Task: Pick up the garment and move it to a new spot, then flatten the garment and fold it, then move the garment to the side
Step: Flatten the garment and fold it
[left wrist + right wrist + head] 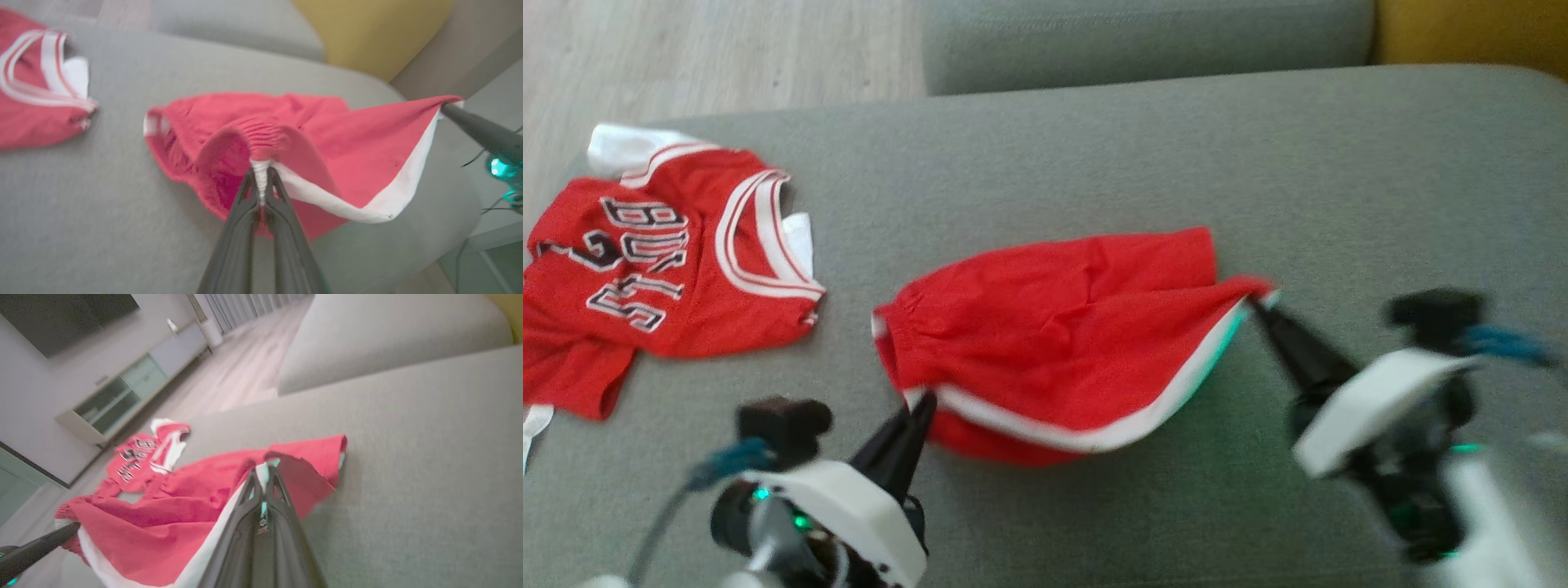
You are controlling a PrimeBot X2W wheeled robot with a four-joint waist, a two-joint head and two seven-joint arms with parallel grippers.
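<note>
A pale wooden floor (719, 57) runs past the far left of the sofa, and in the right wrist view it leads to a light wall (36, 388) carrying a dark screen (69, 318) above a long low cabinet (122, 396) with glass fronts. The work surface is the broad grey sofa seat (1094, 147), a plain woven fabric lying flat and smooth. A second grey cushion (1143, 41) lies along its far edge, with a yellow cushion (1470, 33) beside that at the far right. A red jersey (645, 269) with white trim and dark lettering lies spread at the seat's left end, well apart from the garment. The red shorts (1062, 343) sit near the middle of the seat, rumpled, their white-trimmed near edge strung between the two claws and sagging in between. The left gripper (923, 402) is clenched on the white edge at the near left corner, the cloth bunched between its fingers. The right gripper (1262, 304) is clenched on the right corner, pulling it to a point just off the seat
</note>
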